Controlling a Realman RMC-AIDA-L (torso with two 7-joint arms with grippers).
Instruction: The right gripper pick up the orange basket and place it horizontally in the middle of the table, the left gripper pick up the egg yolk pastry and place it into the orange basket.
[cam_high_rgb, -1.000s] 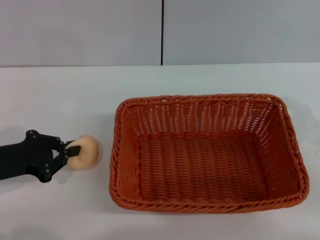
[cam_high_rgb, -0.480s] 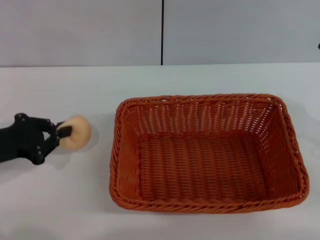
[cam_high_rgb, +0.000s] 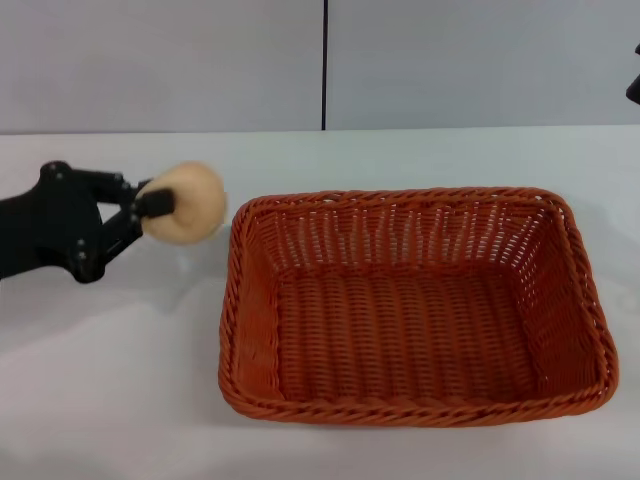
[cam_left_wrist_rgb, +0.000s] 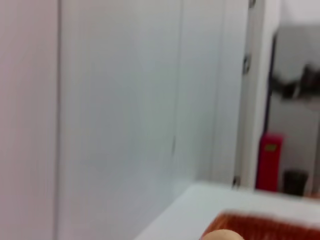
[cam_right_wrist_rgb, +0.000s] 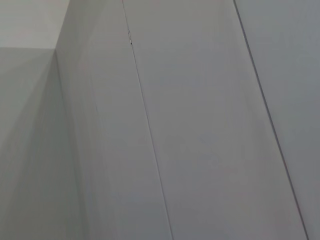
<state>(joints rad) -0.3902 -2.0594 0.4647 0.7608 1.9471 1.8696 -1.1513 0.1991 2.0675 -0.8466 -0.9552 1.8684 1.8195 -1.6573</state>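
Observation:
The orange basket (cam_high_rgb: 415, 305) lies lengthwise on the white table (cam_high_rgb: 110, 400), open side up and empty. My left gripper (cam_high_rgb: 160, 205) is shut on the egg yolk pastry (cam_high_rgb: 188, 203), a pale tan ball held in the air just beyond the basket's left rim. In the left wrist view only the top of the pastry (cam_left_wrist_rgb: 222, 235) and a strip of the basket's rim (cam_left_wrist_rgb: 265, 226) show. A black sliver of the right gripper (cam_high_rgb: 634, 88) shows at the far right edge, high and away from the basket. The right wrist view shows only grey wall panels.
A grey panelled wall (cam_high_rgb: 320, 60) stands behind the table's far edge. A red object (cam_left_wrist_rgb: 270, 160) stands in the room beyond the table in the left wrist view. Bare tabletop lies left of the basket and in front of it.
My left gripper has lifted the pastry off the table and carried it up and to the right, toward the basket's left rim. The basket has not moved.

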